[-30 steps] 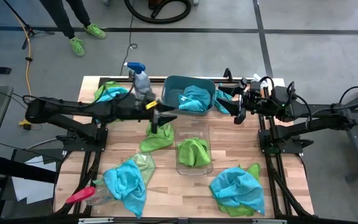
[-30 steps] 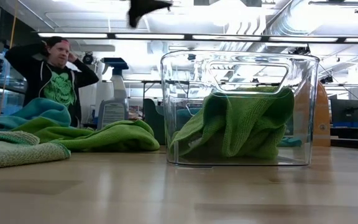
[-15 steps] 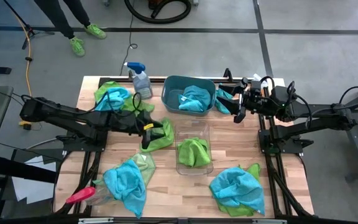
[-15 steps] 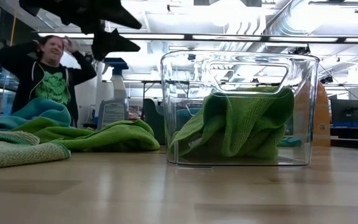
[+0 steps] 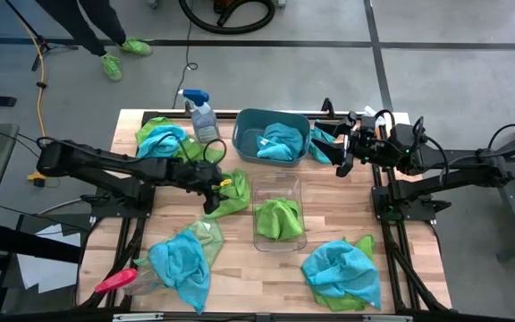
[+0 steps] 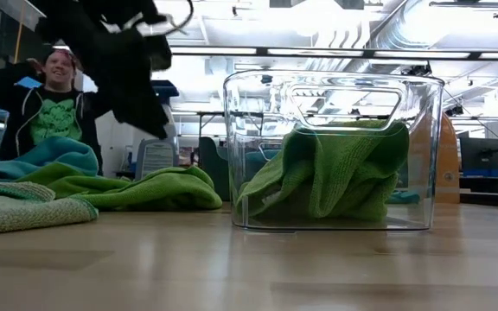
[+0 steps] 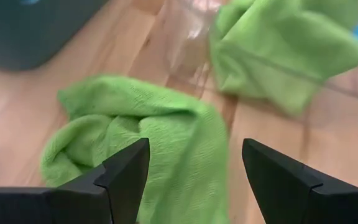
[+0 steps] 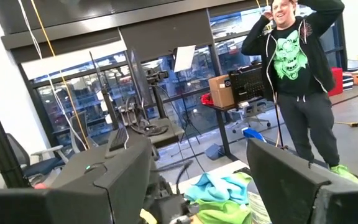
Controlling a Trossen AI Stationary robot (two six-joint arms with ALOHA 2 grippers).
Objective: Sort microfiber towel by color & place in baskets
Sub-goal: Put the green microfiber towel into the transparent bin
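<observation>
My left gripper (image 5: 211, 191) hangs open just above a lime green towel (image 5: 233, 195) lying crumpled on the table left of the clear bin (image 5: 257, 191). In the left wrist view its fingers (image 7: 194, 168) stand over that towel (image 7: 166, 137). The low view shows the gripper (image 6: 137, 104) above the cloth (image 6: 150, 190). The clear bin holds one green towel (image 5: 279, 217). The teal tub (image 5: 243, 128) holds a turquoise towel (image 5: 281, 143). My right gripper (image 5: 341, 159) waits open beside the tub's right end, near a turquoise cloth (image 5: 318, 143).
More towels lie about: a turquoise and green pile (image 5: 162, 139) at the far left, a turquoise one (image 5: 181, 261) near left, another (image 5: 340, 268) near right. A spray bottle (image 5: 201, 116) stands left of the tub. A red-handled tool (image 5: 114, 281) lies near left. A person (image 6: 52, 108) stands beyond the table.
My left gripper has moved from beside the tub toward the table's near edge and come down over the loose green towel, staying open. Its arm has swung clear of the spray bottle.
</observation>
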